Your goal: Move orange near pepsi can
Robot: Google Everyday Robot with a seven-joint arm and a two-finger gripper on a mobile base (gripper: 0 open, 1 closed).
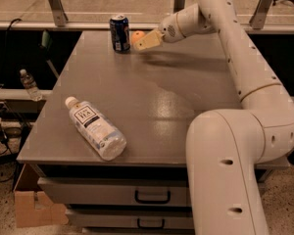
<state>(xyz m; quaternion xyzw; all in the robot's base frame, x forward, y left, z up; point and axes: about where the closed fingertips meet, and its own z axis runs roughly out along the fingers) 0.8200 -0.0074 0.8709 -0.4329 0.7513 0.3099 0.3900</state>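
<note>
Pincer gripper (138,39) noted above the far edge of the tabletop, a little left of its middle, at the end of the white arm (245,77) that reaches in from the near right corner. Its pale fingers (148,39) are wide open and do not hold the orange (137,34). One finger lies across the front of the fruit, so only the upper left part shows. The orange sits at the very tip of the gripper, on its left side, and just beside the right of the pepsi can (120,33); whether fruit and can touch cannot be determined. The can stands upright on the table (186,97) near the far edge, toward the far left corner. It is dark blue with a silver top rim and pale markings on its side, and no wording on it can be read. A clear plastic bottle (95,129) with a white cap lies on its side near the near left corner, cap pointing toward the left edge, well apart from the can and the gripper. Its white label carries dark lettering that cannot be made out with certainty. A dark shadow falls on the tabletop under the gripper. Two drawers (152,197) with dark handles sit below the near edge.
</note>
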